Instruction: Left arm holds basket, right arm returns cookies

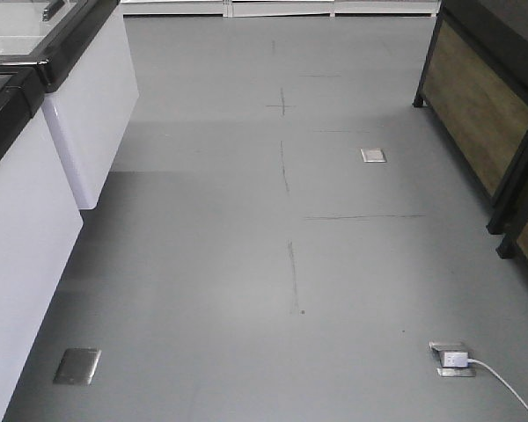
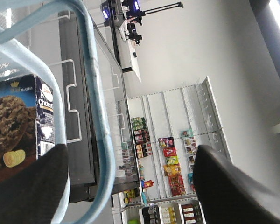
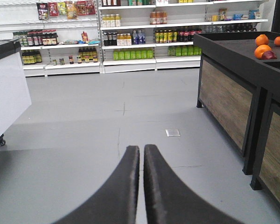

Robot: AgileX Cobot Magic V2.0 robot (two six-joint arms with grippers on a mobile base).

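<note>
- Floor point(image 1: 246, 264): plain grey, with thin dark lines crossing down its middle.
- In the front view you have white cabinets point(image 1: 18, 229) with black tops along 9 o'clock. Dark stands with wood panels point(image 1: 475, 114) run along 3 o'clock.
- There is one metal floor plate point(image 1: 373, 155) at 1 o'clock and a second plate point(image 1: 77, 366) at 7 o'clock.
- A socket point(image 1: 451, 358) at 5 o'clock holds a white plug. Its white cable point(image 1: 510, 391) runs off towards the corner.
- Right gripper point(image 3: 141, 148): its fingers point(image 3: 130, 172) are pressed together with only a hairline gap and nothing between them. It points out over bare floor.
- In the right wrist view, store shelves point(image 3: 130, 46) of bottles and packets fill 12 o'clock. Oranges point(image 3: 262, 45) sit on a stand top at 2 o'clock.
- Left gripper point(image 2: 130, 151): the fingers are spread wide, one at 7 o'clock and one at 5 o'clock.
- Basket point(image 2: 106, 158): its light blue hoops arc from 11 o'clock down to 7 o'clock. One hoop passes just beside the 7 o'clock finger and is not pinched.
- Cookie carton point(image 2: 18, 116): at 9 o'clock in the left wrist view, framed by the blue hoops. You cannot tell from this view what it rests on.
- A dark glass-topped cabinet point(image 2: 79, 116) lies behind the hoops.
</note>
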